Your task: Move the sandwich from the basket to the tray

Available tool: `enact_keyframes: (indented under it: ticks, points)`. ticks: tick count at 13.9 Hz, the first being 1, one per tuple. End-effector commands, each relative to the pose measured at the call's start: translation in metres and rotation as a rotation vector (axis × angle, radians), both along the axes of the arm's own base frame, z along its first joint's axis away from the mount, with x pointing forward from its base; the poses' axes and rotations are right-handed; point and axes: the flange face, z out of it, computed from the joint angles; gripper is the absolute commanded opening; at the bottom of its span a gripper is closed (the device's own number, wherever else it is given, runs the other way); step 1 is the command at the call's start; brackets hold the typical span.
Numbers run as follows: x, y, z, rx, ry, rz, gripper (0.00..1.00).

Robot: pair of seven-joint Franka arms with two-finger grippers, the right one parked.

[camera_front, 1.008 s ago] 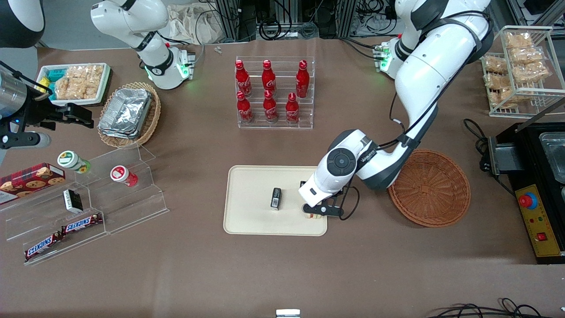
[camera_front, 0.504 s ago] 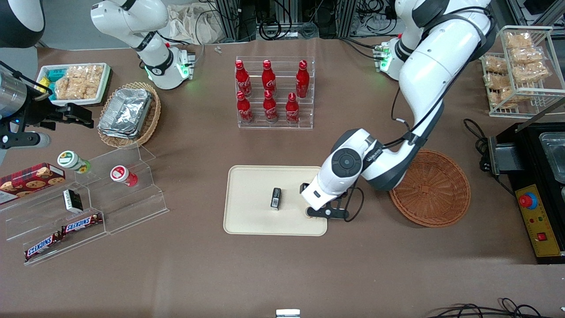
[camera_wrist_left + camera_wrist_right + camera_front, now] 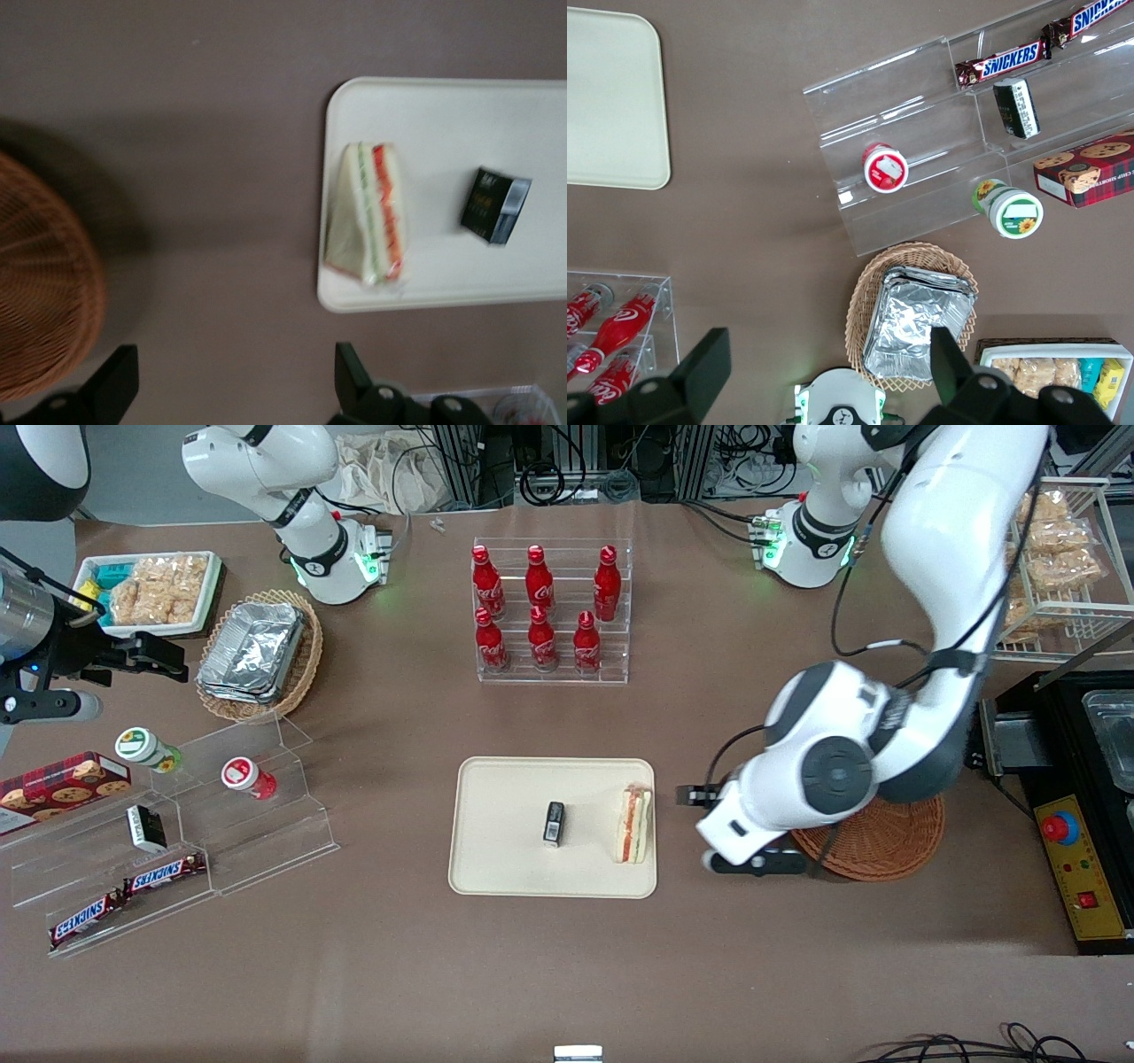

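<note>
sandwich [image 3: 633, 825] on tray [image 3: 505, 868]; end effector [image 3: 722, 828] seemingly open, basket [image 3: 895, 841] half-hidden.

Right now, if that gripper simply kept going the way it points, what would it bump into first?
Probably bare table. The open gripper points down between the basket and the tray holding the sandwich; it is well above the table.

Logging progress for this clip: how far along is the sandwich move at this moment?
Done: the sandwich lies on the tray, near the edge toward the basket, beside a small black packet. In hand: nothing; the pincer is open over bare table between tray and basket. Left: nothing visible of the placing itself.
</note>
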Motion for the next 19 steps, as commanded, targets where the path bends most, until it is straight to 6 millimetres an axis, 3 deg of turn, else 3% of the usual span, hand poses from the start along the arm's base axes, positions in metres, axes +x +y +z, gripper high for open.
enact_keyframes:
  ticks: [1, 2, 4, 6, 10, 13, 15, 19]
  points:
    - [-0.007, 0.051, 0.041, 0.006, 0.027, -0.069, 0.99]
    - [-0.007, 0.071, 0.054, 0.020, 0.020, -0.077, 0.99]
    - [-0.010, 0.093, 0.083, 0.045, -0.025, -0.064, 0.99]
    - [-0.008, 0.128, 0.101, 0.064, -0.047, -0.066, 0.99]
    - [-0.004, 0.149, 0.106, 0.166, -0.085, -0.061, 0.99]
    - [0.000, 0.165, 0.105, 0.158, -0.084, -0.044, 0.99]
    - [0.003, 0.189, 0.107, 0.150, -0.082, -0.005, 0.99]
    - [0.005, 0.206, 0.110, 0.158, -0.090, 0.028, 0.99]
